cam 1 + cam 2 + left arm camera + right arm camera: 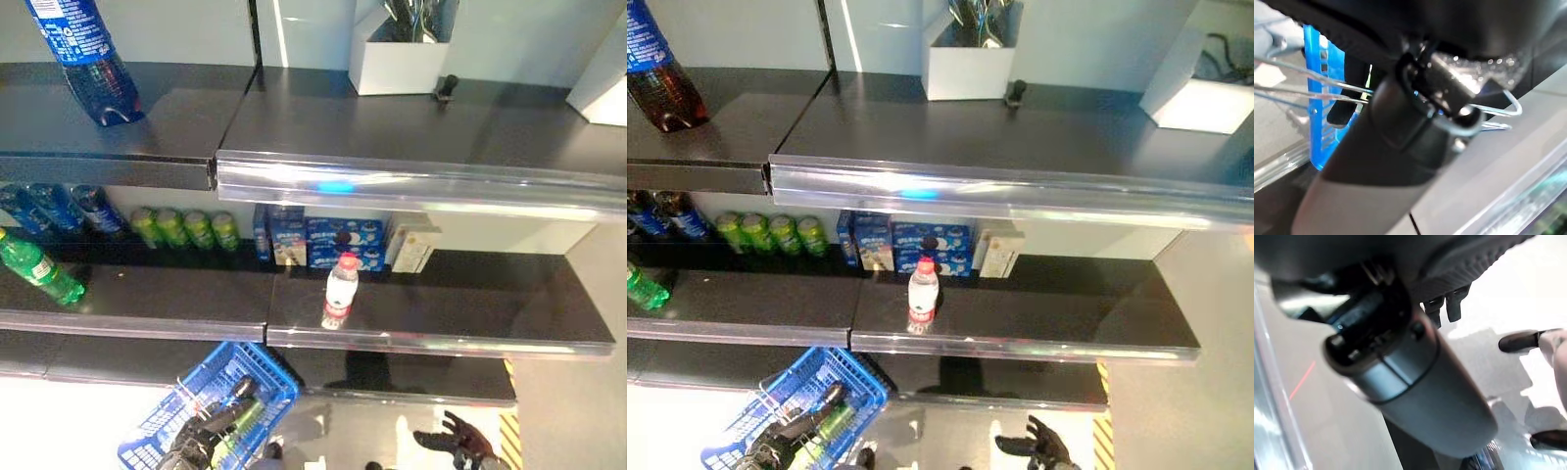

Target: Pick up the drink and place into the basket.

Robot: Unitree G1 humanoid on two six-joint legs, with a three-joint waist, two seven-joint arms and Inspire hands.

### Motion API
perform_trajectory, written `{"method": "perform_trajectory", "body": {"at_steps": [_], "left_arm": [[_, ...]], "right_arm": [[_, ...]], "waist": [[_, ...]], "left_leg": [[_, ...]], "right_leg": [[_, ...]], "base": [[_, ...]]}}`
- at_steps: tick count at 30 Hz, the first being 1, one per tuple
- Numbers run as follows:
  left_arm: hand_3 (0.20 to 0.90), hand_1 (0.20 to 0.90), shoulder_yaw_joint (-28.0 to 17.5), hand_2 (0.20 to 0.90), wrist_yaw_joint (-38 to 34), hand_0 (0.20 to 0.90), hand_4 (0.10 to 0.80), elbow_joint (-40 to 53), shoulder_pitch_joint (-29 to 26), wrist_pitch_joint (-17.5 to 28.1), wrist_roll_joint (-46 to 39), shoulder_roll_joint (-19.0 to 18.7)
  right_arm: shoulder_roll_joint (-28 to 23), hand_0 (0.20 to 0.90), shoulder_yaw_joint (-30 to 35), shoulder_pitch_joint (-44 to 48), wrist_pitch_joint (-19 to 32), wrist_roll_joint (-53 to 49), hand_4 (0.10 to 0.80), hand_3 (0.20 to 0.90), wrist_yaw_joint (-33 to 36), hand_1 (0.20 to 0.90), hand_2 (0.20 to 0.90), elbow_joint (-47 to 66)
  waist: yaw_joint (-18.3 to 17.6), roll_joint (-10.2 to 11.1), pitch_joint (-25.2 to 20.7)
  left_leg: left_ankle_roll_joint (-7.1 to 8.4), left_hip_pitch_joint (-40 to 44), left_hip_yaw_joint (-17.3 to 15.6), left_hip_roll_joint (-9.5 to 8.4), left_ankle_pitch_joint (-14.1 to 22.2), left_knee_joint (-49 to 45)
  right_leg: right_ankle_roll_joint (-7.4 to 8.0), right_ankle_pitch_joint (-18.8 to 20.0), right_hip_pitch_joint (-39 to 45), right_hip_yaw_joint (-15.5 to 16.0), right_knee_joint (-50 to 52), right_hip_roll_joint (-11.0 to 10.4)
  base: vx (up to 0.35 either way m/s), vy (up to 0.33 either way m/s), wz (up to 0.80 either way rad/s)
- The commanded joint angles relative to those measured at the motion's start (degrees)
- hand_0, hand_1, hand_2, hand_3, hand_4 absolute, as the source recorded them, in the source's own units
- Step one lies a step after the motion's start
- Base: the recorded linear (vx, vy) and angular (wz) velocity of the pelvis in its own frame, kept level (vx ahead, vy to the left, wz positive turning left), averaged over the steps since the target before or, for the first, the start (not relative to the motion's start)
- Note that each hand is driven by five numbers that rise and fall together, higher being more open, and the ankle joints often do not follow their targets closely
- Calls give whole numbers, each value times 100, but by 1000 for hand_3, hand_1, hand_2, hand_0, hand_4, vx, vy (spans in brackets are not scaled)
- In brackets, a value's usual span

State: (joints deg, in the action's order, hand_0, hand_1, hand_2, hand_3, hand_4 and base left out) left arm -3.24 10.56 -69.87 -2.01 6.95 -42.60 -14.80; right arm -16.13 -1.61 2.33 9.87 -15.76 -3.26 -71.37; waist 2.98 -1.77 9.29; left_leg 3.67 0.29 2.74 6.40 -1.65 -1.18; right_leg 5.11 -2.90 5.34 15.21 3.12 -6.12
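- The drink (340,290) is a small clear bottle with a red cap and a red label. It stands upright near the front edge of the middle shelf (176,299), and no hand touches it.
- Behind it, at the back of this shelf, there are blue boxes (343,243) and a pale carton (412,248) just beside them.
- More to the left on the same shelf stands a row of green cans (184,227), then some blue bottles (59,208) at the back, and a green bottle (39,267) that stands upright near the front.
- The basket (235,367) is blue, with wire handles. It is below the shelves, at the lower left, well apart from the drink.
- The left hand (201,436) is over the basket. Its fingers are curled around the wire handle (1484,117); the left wrist view shows the wire passing under the hand.
- Something green (238,428) shows in the basket just beside the left hand, but I cannot tell what it is.
- The right hand (460,438) is low at the right, above the floor and below the shelves. Its fingers are spread and relaxed, and it holds nothing.
- On the top shelf (392,122) a large bottle with a blue label (86,54) stands at the left, and a white box (392,59) stands near the middle.
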Motion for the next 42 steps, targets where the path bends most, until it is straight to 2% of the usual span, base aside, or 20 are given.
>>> {"method": "perform_trajectory", "body": {"at_steps": [1, 3, 5, 7, 11, 13, 15, 16, 18, 20, 22, 25, 27, 30, 33, 34, 35, 37, 39, 42], "left_arm": [[200, 300, -13, 300, 476, 300, 100, 953, -102, 367, -91, 3], [200, 300, 8, 300, 565, 300, 100, 932, -159, 365, -14, 35], [200, 300, 30, 300, 594, 300, 100, 896, -209, 399, -11, 56], [200, 300, 57, 300, 626, 300, 100, 890, -210, 495, -122, 103], [200, 300, 54, 300, 746, 300, 100, 1070, -129, 461, -13, 120], [200, 300, 45, 300, 804, 300, 100, 1094, -96, 424, 14, 106], [200, 300, 119, 300, 847, 300, 100, 1082, -108, 456, 14, 107], [200, 300, 150, 300, 855, 300, 100, 1061, -130, 465, 0, 104], [200, 300, 182, 300, 806, 300, 100, 980, -196, 481, 22, 77], [200, 300, 253, 300, 734, 300, 100, 831, -333, 451, 77, -54], [200, 300, 256, 300, 678, 300, 100, 740, -446, 343, 114, -178], [200, 300, 186, 300, 733, 300, 100, 621, -433, 289, 226, -269], [200, 300, 164, 300, 721, 300, 100, 606, -403, 279, 248, -292], [200, 300, 148, 300, 741, 300, 100, 483, -445, 233, 253, -351], [200, 300, 234, 300, 602, 300, 100, 427, -524, 252, 122, -289], [200, 300, 270, 300, 564, 300, 100, 413, -535, 256, 63, -271], [200, 300, 268, 300, 563, 300, 100, 414, -534, 253, 65, -269], [200, 300, 162, 300, 606, 300, 100, 447, -431, 214, 57, -269], [200, 300, 166, 300, 666, 300, 100, 501, -351, 222, 37, -277], [200, 300, 110, 300, 669, 300, 100, 585, -262, 226, -27, -230]], "right_arm": [[-282, 900, 57, 82, 207, -65, 800, 900, -27, 900, 900, 89], [-312, 900, 84, 60, 265, -137, 800, 900, 20, 900, 900, 102], [-363, 900, 107, 83, 263, -154, 800, 900, 21, 900, 900, 107], [-421, 900, 179, 74, 294, -57, 800, 900, -59, 900, 900, 68], [-436, 900, 278, -40, 365, -71, 800, 900, -64, 900, 900, 15], [-457, 900, 330, -55, 352, -134, 800, 900, -51, 900, 900, 14], [-456, 900, 347, 1, 350, -227, 800, 900, -9, 900, 900, 46], [-448, 900, 327, 23, 349, -283, 800, 900, 34, 900, 900, 58], [-429, 900, 341, 50, 305, -366, 800, 900, 81, 900, 900, 83], [-335, 900, 286, -14, 304, -484, 800, 900, 95, 900, 900, 148], [-250, 900, 253, -97, 342, -448, 800, 900, 65, 900, 900, 183], [-177, 900, 298, -151, 297, -300, 800, 900, 77, 900, 900, 137], [-134, 900, 308, -179, 296, -220, 800, 900, 78, 900, 900, 107], [-141, 900, 372, -234, 315, -204, 800, 900, 34, 900, 900, -20], [-146, 900, 364, -168, 293, -85, 800, 900, -8, 900, 900, -156], [-133, 900, 308, -123, 264, -86, 800, 900, 21, 900, 900, -226], [-132, 900, 307, -120, 262, -81, 800, 900, 22, 900, 900, -228], [-114, 900, 212, -72, 182, 7, 800, 900, -2, 900, 900, -179], [-128, 900, 186, -106, 179, 12, 800, 900, -7, 900, 900, -135], [-111, 900, 185, -162, 170, 93, 800, 900, 23, 900, 900, -85]], "waist": [[9, 135, 15], [-125, 173, 20], [-207, 226, -44], [-301, 316, -168], [-322, 252, -309], [-327, 210, -320], [-386, 168, -278], [-404, 159, -262], [-452, 163, -215], [-535, 237, -111], [-580, 320, -21], [-502, 291, 78], [-485, 264, 91], [-471, 166, 9], [-425, 190, -152], [-379, 244, -192], [-378, 246, -192], [-335, 312, -231], [-330, 315, -231], [-314, 326, -256]], "left_leg": [[289, -87, -1069, 448, -521, -75], [263, -63, -1683, 682, -513, -222], [220, 42, -1824, 654, -383, -425], [181, 266, -1772, 430, -143, -925], [66, 595, -1379, -174, 388, -914], [18, 694, -1339, -310, 622, -850], [-96, 866, -1332, -477, 986, -552], [-115, 917, -1333, -522, 1028, -438], [-176, 945, -1356, -586, 1062, -279], [-256, 971, -1451, -671, 1040, -32], [-244, 997, -1500, -777, 963, 202], [-265, 1103, -1684, -789, 850, 501], [-334, 1080, -1746, -766, 788, 534], [-479, 779, -1844, -631, 583, 458], [-491, 521, -1840, -563, 536, 352], [-459, 429, -1842, -521, 543, 241], [-457, 428, -1843, -518, 545, 233], [-340, 461, -1916, -324, 510, 109], [-273, 493, -1963, -223, 463, 89], [-212, 531, -2006, -184, 411, 110]], "right_leg": [[-190, -102, -383, 90, 660, -56], [-214, -93, -343, 340, 540, -160], [-227, -11, -408, 469, 452, -244], [-260, 186, -476, 580, 235, -297], [-178, 379, -629, 555, 107, -237], [-111, 458, -677, 552, 95, -275], [59, 662, -921, 459, 181, -398], [133, 742, -1007, 437, 200, -443], [278, 891, -1138, 368, 219, -525], [478, 1303, -1342, 320, 170, -679], [643, 1748, -1528, 388, -87, -826], [727, 1900, -1613, 613, -77, -940], [690, 1859, -1642, 491, 262, -1031], [482, 1497, -1317, 0, 1034, -1207], [377, 1160, -703, -214, 760, -1159], [399, 980, -513, -212, 625, -1049], [399, 979, -506, -207, 609, -1047], [415, 754, -352, -189, 270, -927], [412, 580, -230, -145, 81, -838], [450, 521, -101, -72, -97, -792]], "base": [[-103, -85, 55], [-189, -67, 92], [-192, -3, 90], [-218, 88, 66], [-134, 176, 54], [-115, 270, 20], [-190, 414, 52], [-186, 451, 37], [-126, 338, -1], [-167, 326, -4], [-183, 273, -26], [-176, 206, -55], [-166, 69, -56], [-228, -26, -24], [-121, -147, -6], [-41, -143, -11], [-8, -190, -14], [1, -211, -42], [-3, -145, -42], [-32, -81, -10]]}}
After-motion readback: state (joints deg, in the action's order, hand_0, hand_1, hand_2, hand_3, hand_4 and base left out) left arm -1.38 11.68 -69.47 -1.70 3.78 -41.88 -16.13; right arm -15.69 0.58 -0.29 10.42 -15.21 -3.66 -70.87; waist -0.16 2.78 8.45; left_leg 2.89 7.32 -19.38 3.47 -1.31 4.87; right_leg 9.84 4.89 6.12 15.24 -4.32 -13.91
